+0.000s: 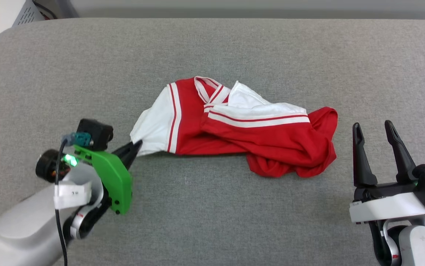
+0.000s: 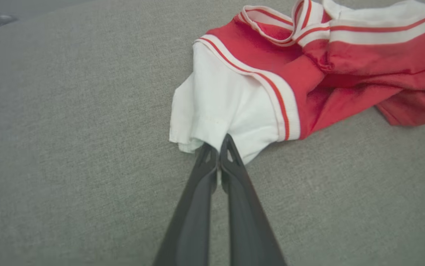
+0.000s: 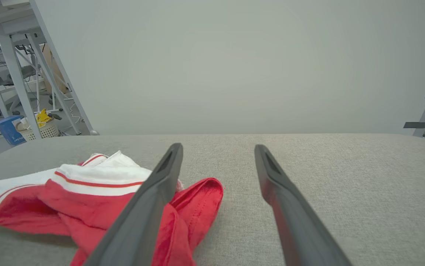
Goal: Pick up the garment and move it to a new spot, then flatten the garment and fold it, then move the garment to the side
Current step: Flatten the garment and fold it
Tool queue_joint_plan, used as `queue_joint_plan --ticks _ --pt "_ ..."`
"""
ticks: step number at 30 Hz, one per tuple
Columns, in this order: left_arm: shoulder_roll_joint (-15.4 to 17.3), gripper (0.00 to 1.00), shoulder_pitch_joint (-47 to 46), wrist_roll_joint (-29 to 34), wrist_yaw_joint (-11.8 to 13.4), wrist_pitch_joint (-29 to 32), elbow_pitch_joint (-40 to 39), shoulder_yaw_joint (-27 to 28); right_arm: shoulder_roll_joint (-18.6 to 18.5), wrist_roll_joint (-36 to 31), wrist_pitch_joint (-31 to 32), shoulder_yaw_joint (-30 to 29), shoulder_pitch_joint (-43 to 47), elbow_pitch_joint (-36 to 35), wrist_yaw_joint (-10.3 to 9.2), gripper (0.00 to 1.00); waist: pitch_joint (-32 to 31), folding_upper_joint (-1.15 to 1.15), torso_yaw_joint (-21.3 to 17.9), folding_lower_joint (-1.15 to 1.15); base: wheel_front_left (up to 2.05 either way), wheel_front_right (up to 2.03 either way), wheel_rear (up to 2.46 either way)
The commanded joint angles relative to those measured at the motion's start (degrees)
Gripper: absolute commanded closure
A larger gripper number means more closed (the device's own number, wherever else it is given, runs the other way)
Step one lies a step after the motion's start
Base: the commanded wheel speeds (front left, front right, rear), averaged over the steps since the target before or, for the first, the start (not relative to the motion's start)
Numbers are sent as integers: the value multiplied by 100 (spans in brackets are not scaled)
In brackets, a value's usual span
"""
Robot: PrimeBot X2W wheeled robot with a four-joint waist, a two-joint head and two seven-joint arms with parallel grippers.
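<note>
The garment [image 1: 234,129], a red T-shirt with white sleeves and a striped V-neck collar, lies crumpled in the middle of the grey padded surface [image 1: 212,207]. My left gripper [image 1: 135,146] is shut on the lower edge of its white left sleeve [image 2: 220,107]; in the left wrist view the two dark fingers [image 2: 205,173] pinch the sleeve hem at the gripper's tips [image 2: 218,149]. My right gripper [image 1: 374,131] stands open just right of the bunched red fabric, apart from it. In the right wrist view its spread gripper tips [image 3: 218,147] frame the bare surface, with the garment [image 3: 87,195] at lower left.
The grey surface extends widely on all sides of the shirt, with a rounded far-left corner [image 1: 2,40]. Beyond it, the right wrist view shows a pale wall [image 3: 234,66], white table legs [image 3: 16,81] and a small basket [image 3: 44,127] on the floor.
</note>
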Motion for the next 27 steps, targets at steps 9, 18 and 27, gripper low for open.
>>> queue_joint_plan --ticks 9,18,27 --pt "-716 100 1090 -568 -6 -576 773 -54 -10 -69 -26 -101 66 48 -5 0 -111 0 34 0 0 0 0" --pt "-1077 0 1201 -150 349 -1353 1203 212 -10 -182 -26 -433 -28 -172 -5 0 -455 0 94 0 0 0 0" --pt "-1257 0 1768 1469 1109 -1434 285 1867 -189 -508 -26 -493 -614 -586 -5 0 -655 0 274 0 0 0 0"
